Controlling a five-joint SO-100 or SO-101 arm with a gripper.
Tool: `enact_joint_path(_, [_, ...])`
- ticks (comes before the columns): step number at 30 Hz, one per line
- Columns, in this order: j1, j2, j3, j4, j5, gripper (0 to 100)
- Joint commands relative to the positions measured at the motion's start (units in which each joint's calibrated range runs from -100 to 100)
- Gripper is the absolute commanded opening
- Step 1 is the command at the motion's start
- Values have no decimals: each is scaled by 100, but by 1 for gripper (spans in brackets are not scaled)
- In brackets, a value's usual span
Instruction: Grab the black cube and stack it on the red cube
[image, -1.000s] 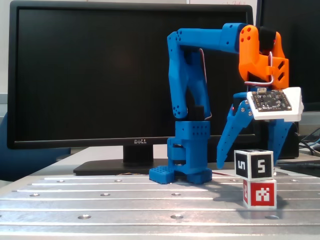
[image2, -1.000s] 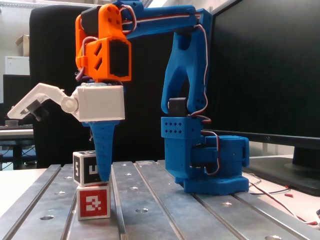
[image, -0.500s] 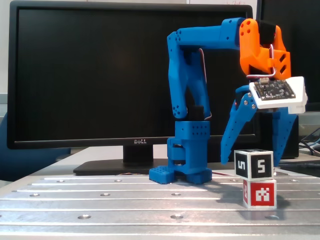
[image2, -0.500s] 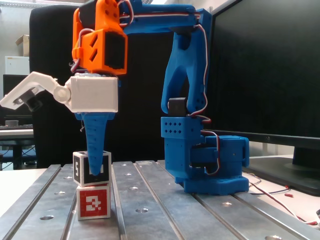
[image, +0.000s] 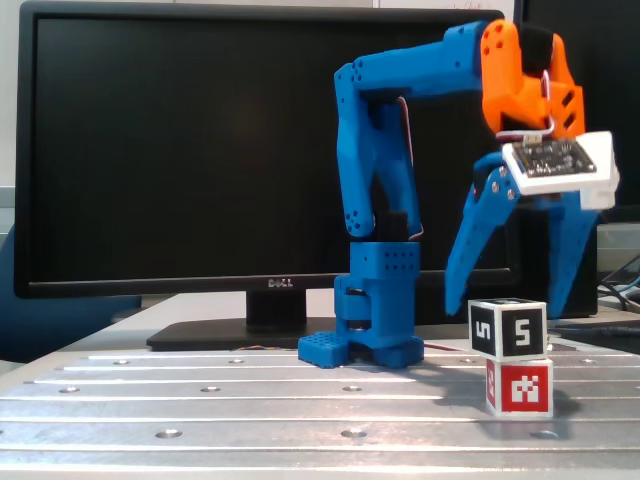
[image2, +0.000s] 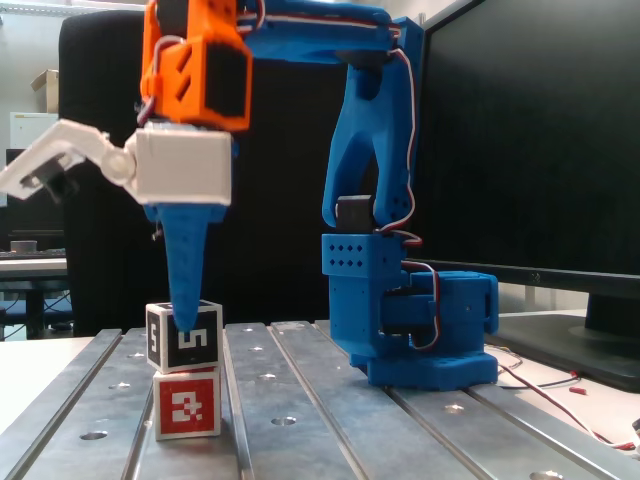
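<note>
Risen since earlier: gripper (image: 510, 308), spread and empty, apparently clear of black cube (image: 508, 328) stacked on red cube (image: 519, 387); retreat next.

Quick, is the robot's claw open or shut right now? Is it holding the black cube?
Gripper: open, holding nothing; its fingers straddle the black cube, which sits on the red cube.
</note>
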Motion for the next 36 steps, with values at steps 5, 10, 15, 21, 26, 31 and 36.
enact_joint_path(5, [-22, -109, -325, 199, -20, 32])
enact_joint_path(10, [-22, -117, -343, 199, -20, 32])
enact_joint_path(15, [-22, -134, -469, 293, -20, 32])
enact_joint_path(21, [7, -276, -931, 738, -15, 32])
enact_joint_path(26, [59, -284, -1175, 1071, 122, 32])
enact_joint_path(31, [450, -284, -1718, 1567, 627, 32])
enact_joint_path(36, [1152, -217, -2152, 1900, 1537, 32])
